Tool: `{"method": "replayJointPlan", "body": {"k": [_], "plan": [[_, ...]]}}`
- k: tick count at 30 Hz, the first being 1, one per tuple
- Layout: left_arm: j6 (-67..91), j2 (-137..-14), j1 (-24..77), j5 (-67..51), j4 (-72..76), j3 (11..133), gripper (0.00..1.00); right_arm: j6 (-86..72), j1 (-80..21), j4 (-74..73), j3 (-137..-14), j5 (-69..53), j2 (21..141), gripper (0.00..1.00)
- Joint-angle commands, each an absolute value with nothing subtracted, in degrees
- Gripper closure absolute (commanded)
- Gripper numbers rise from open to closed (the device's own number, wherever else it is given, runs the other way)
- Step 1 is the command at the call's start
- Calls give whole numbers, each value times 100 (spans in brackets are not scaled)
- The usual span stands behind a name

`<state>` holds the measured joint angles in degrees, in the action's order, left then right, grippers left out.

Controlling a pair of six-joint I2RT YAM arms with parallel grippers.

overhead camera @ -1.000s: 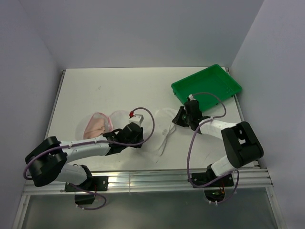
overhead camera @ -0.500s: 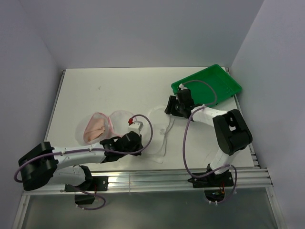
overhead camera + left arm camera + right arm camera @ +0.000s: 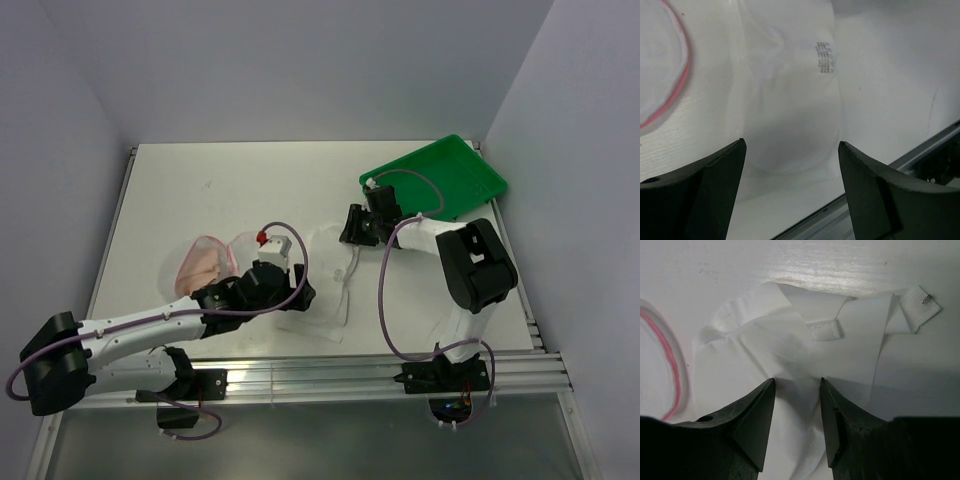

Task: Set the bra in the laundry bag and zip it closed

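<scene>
Near the middle of the surface [image 3: 200, 190] lies the white bra [image 3: 322, 290], crumpled flat, with the laundry bag [image 3: 205, 262] just left of it, its pink rim gaping. From above, the left gripper [image 3: 297, 293] hangs at the bra's near edge and the right gripper [image 3: 350, 225] at its far edge, jaws unreadable there. The wrist views settle it: the left is spread wide over fabric bearing a printed label [image 3: 824, 57], grasping nothing; the right is narrowly parted, released, near a strap's metal hook [image 3: 927, 298]. A green tray [image 3: 480, 185] sits beyond the bra, rightward
</scene>
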<state>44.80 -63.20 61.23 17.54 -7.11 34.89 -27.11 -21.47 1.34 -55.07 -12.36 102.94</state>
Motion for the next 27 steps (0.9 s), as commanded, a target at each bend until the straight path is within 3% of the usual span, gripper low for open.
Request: {"method": "replayJointPlan", "body": {"k": [1, 8, 17, 18, 19, 22, 25, 27], "plan": [[4123, -6591, 5645, 1680, -669, 3709, 18, -2689, -2118, 281, -5660, -1573, 10283, 52], [3622, -7075, 5071, 800, -115, 3708, 15, -2567, -2048, 430, -5739, -1906, 10353, 60], [3313, -7593, 4948, 439, 220, 3753, 14, -2399, -1855, 466, -5818, -2583, 10503, 62], [3322, -7602, 4948, 431, 237, 3727, 14, -2399, -1854, 475, -5818, -2671, 10555, 61], [3340, -7603, 4931, 413, 272, 3692, 14, -2391, -1837, 475, -5810, -2872, 10573, 52], [3323, -7629, 4843, 238, 465, 3507, 13, -2312, -1837, 413, -5783, -3006, 10600, 38], [3313, -7717, 4738, 44, 641, 3411, 13, -2233, -1837, 413, -5687, -3032, 10573, 37], [3322, -7752, 4729, -105, 755, 3375, 14, -2250, -1837, 439, -5643, -3050, 10556, 43]]}}
